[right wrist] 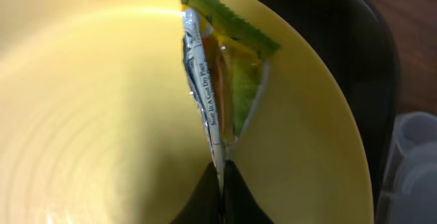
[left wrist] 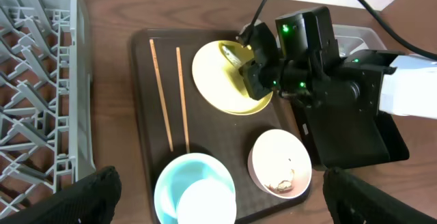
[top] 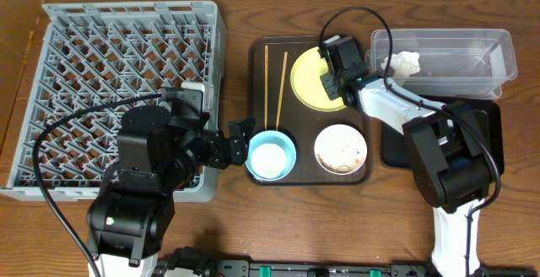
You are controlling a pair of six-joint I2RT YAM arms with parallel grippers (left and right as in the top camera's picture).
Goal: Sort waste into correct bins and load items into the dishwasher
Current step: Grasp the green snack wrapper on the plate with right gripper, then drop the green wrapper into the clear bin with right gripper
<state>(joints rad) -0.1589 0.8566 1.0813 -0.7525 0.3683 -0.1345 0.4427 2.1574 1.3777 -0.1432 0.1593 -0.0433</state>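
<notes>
My right gripper (top: 331, 81) is shut on the green-orange-yellow snack wrapper (right wrist: 222, 80), pinching its lower edge over the yellow plate (top: 308, 78); the wrapper also shows in the left wrist view (left wrist: 232, 57). My left gripper (top: 239, 138) is open and empty, its fingers just left of the light-blue bowl (left wrist: 194, 190). The small white bowl (top: 341, 149) holds beige food scraps (left wrist: 280, 182). The chopsticks (top: 274, 83) lie side by side left of the plate. The white tissue (top: 402, 62) lies in the clear tub (top: 472, 62). The black tray (top: 395, 150) sits under my right arm. The grey dish rack (top: 110, 91) is on the left.
The plate, bowls and chopsticks all sit on a dark-brown serving tray (top: 304, 129) between the rack and the bins. The right arm stretches across the black tray and the tub's front edge. The left arm's cable hangs over the rack's near corner.
</notes>
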